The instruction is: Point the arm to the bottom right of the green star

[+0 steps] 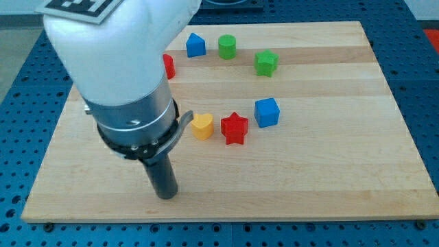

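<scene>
The green star point(267, 62) lies on the wooden board point(329, 158) near the view's top, right of centre. My tip point(166, 194) rests on the board near the view's bottom left, far from the star, down and to the left of it. The closest blocks to my tip are the yellow heart point(202, 126) and the red star point(234, 128), up and to its right.
A blue cube point(267, 112) lies right of the red star. A green cylinder point(227, 46) and a blue house-shaped block point(196, 45) lie left of the green star. A red block point(168, 66) is partly hidden behind the arm's white and grey body point(127, 82).
</scene>
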